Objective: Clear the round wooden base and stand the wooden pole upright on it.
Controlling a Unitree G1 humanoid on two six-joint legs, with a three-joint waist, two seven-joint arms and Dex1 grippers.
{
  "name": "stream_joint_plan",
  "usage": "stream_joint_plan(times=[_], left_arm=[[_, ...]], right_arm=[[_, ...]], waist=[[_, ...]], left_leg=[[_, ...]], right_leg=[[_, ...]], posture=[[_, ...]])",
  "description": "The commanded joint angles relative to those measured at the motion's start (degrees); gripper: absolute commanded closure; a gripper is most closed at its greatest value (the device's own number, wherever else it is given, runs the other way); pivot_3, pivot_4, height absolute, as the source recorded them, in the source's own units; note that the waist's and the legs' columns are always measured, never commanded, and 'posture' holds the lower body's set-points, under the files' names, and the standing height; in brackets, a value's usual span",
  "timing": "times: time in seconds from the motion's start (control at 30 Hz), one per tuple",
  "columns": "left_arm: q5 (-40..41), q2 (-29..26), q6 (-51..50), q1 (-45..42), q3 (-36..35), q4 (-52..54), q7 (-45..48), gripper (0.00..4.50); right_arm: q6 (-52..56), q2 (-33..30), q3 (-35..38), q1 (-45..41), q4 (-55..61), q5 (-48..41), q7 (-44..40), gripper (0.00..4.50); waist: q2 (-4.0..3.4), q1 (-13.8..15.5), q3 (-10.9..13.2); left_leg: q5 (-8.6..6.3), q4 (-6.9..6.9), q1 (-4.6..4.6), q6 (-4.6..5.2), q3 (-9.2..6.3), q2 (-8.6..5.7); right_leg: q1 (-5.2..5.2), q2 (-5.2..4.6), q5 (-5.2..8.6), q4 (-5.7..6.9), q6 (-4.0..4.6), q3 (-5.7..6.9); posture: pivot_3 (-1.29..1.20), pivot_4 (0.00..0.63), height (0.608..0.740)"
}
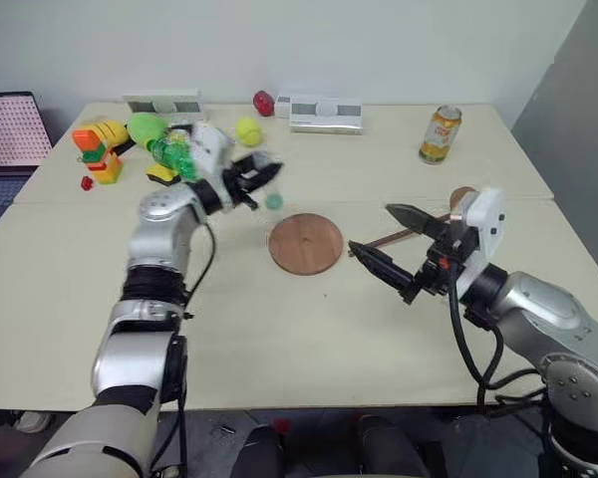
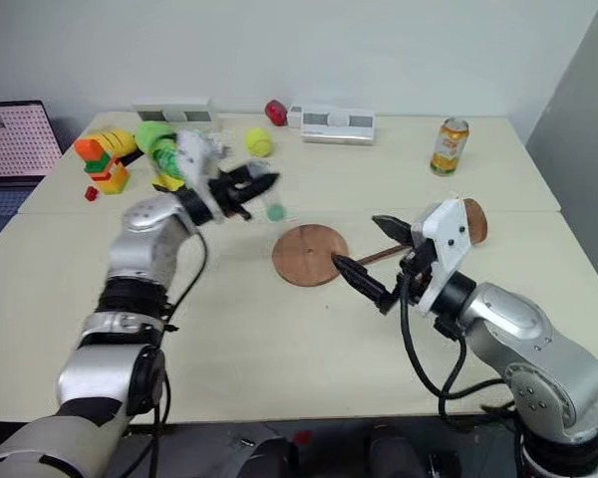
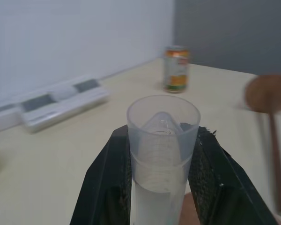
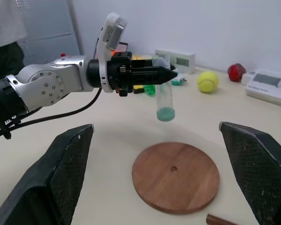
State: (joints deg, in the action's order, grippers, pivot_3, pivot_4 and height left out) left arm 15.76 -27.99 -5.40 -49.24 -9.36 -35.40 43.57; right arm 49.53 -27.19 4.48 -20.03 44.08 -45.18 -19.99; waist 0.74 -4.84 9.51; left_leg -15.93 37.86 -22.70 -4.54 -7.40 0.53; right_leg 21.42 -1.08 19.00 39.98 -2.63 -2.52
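With the round wooden base (image 4: pixel 175 176) bare at the counter's (image 1: pixel 279 339) centre, the left gripper (image 4: pixel 166 74) pinches the clear tube (image 4: pixel 165 101) at its ten o'clock, needing setting aside, while the right gripper (image 1: pixel 384 244), jaws spread, must fetch the wooden pole (image 1: pixel 399 237) at three o'clock.

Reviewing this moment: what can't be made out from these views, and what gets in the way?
- The wooden pole: in the eye views the right gripper covers much of its rod.
- The clear tube: in the left wrist view the left gripper fingers and the picture's edge hide its lower part.
- The round wooden base: in the left wrist view the tube and fingers block it.
- Lettering on the can: too small.
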Motion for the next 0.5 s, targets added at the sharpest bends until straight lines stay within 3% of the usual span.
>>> stream_joint_plan(times=[0.03, 0.3, 0.5], left_arm=[[-0.2, -2.6, -1.8, 2.6, -4.8, 2.7, -8.1, 3.25], [-4.4, -6.6, 4.2, 5.3, -10.4, -6.5, -24.4, 3.25], [-5.2, -6.0, 8.8, 1.8, -10.0, -16.0, -27.1, 3.25]], right_arm=[[-1.2, -0.3, -1.2, -1.6, -0.7, -1.1, -1.9, 0.0], [-4.7, -0.7, -6.7, -3.1, -5.2, 1.7, -8.2, 0.0], [-5.3, -1.1, -6.5, -3.0, -6.1, 2.4, -9.2, 0.0]], waist=[[0.0, 0.1, 0.0], [0.04, 1.1, 0.0], [0.04, 1.5, 0.0]], left_leg=[[0.04, 0.0, -0.01, -0.08, -0.03, 0.0], [0.04, 0.07, -0.09, -0.08, -0.09, -0.08], [0.05, 0.07, -0.11, -0.09, -0.06, -0.1]], right_leg=[[0.01, 0.0, 0.0, 0.0, 0.0, 0.03], [0.01, -0.09, 0.0, -0.02, 0.0, 0.13], [0.02, -0.11, 0.0, -0.02, 0.0, 0.14]], posture=[[0.0, 0.15, 0.74], [0.0, 0.15, 0.74], [0.0, 0.15, 0.74]])
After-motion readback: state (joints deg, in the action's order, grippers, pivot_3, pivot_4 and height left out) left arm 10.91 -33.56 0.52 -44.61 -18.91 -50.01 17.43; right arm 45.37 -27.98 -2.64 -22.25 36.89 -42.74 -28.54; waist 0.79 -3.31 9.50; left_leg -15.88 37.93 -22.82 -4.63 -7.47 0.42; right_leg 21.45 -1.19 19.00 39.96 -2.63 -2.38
